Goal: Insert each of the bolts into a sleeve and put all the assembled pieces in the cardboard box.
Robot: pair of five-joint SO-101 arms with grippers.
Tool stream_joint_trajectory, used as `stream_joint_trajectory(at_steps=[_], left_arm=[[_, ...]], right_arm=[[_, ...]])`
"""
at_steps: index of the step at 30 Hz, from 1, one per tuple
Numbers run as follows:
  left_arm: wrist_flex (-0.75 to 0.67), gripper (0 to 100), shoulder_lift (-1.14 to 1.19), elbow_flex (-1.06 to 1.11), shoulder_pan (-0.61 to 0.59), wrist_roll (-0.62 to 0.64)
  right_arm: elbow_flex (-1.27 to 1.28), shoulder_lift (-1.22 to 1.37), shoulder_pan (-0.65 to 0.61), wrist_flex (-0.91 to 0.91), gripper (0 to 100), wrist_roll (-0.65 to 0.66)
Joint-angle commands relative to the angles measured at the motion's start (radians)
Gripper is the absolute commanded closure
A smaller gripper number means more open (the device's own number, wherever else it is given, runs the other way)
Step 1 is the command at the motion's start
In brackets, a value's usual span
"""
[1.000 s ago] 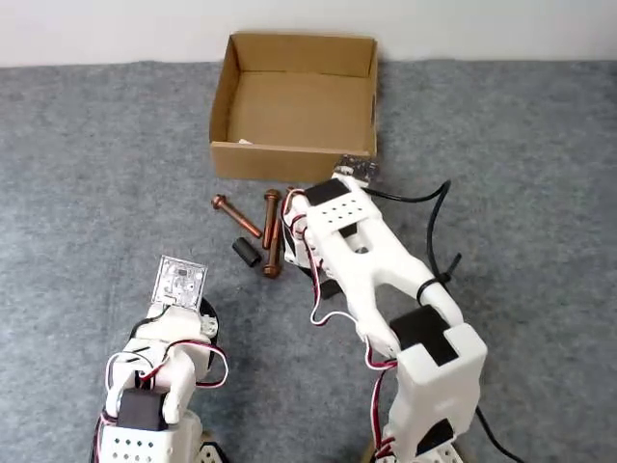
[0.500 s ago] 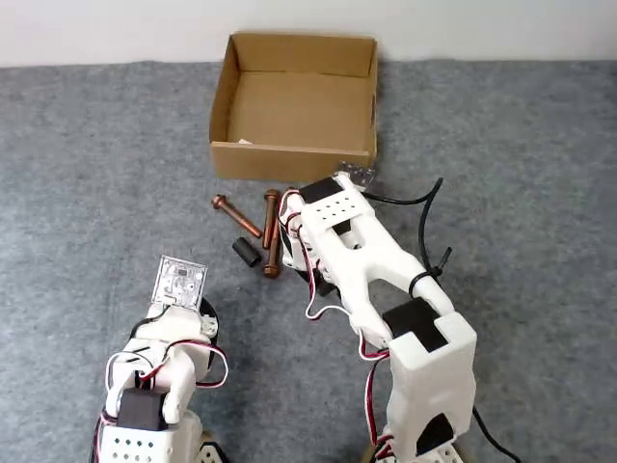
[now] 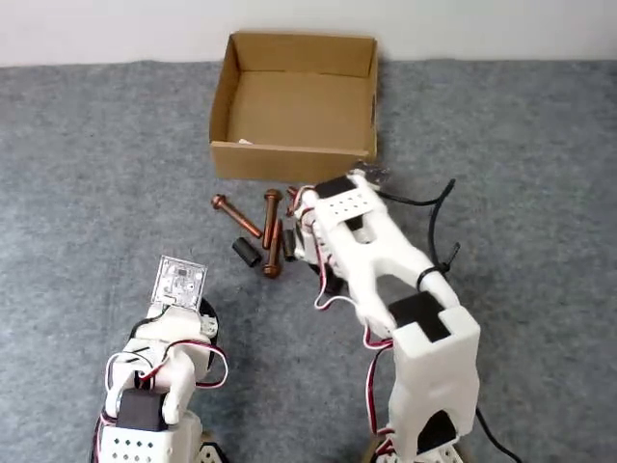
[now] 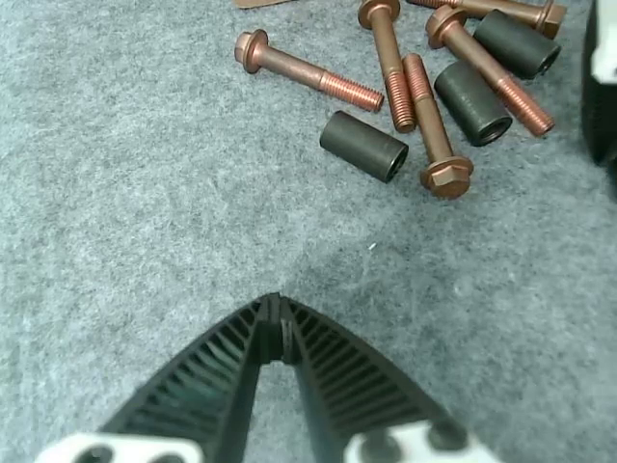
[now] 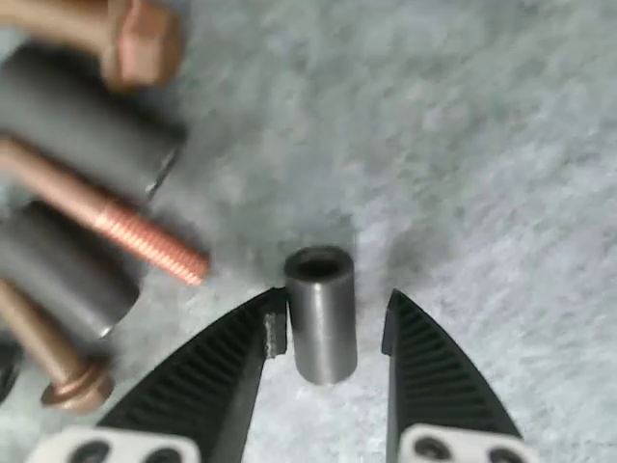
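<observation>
Sleeve [image 5: 321, 328] lies between parted fingers of right gripper [image 5: 335, 301], flat on its side, bore in view. One pad touches, other stands apart. Bare carpet [image 5: 463, 145] beyond. Left gripper [image 4: 278, 307] pinched closed, empty.

Cardboard box [image 3: 292, 162]: brown, open-topped, upright, 12 o'clock. Copper bolts [image 3: 272, 231] and dark cylindrical sleeves [image 3: 247, 252]: loose, lying flat, clustered at box's 6 o'clock.
</observation>
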Motion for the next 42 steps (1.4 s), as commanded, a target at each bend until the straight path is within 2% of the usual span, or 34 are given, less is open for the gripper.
stream_joint_trajectory(at_steps=[1, 4, 7, 15, 20, 26, 32, 40, 42], left_arm=[[-0.026, 100, -0.006, -0.004, -0.005, -0.003], [-0.026, 100, -0.006, -0.004, -0.005, -0.003], [-0.026, 100, -0.006, -0.004, -0.005, -0.003], [-0.026, 100, -0.006, -0.004, -0.005, -0.003], [-0.026, 100, -0.006, -0.004, -0.005, -0.003], [-0.026, 100, -0.006, -0.004, -0.005, -0.003], [-0.026, 100, -0.006, -0.004, -0.005, -0.003], [-0.026, 100, -0.006, -0.004, -0.005, -0.003], [-0.031, 100, -0.009, -0.004, 0.017, -0.006]], right_arm=[[-0.009, -0.008, 0.019, -0.005, 87.9, 0.032], [-0.011, -0.008, 0.015, -0.008, 99.1, 0.046], [-0.006, -0.008, 0.019, -0.041, 96.5, 0.075], [-0.011, -0.019, 0.015, -0.030, 99.0, 0.130], [-0.055, -0.087, 0.012, 0.087, 99.0, 0.186], [-0.092, -0.252, 0.013, 0.286, 99.0, 0.310], [-0.091, -0.509, 0.015, 0.381, 99.0, 0.414], [-0.086, -0.808, 0.024, 0.475, 99.0, 0.419], [-0.064, -0.880, 0.059, 0.479, 99.0, 0.419]])
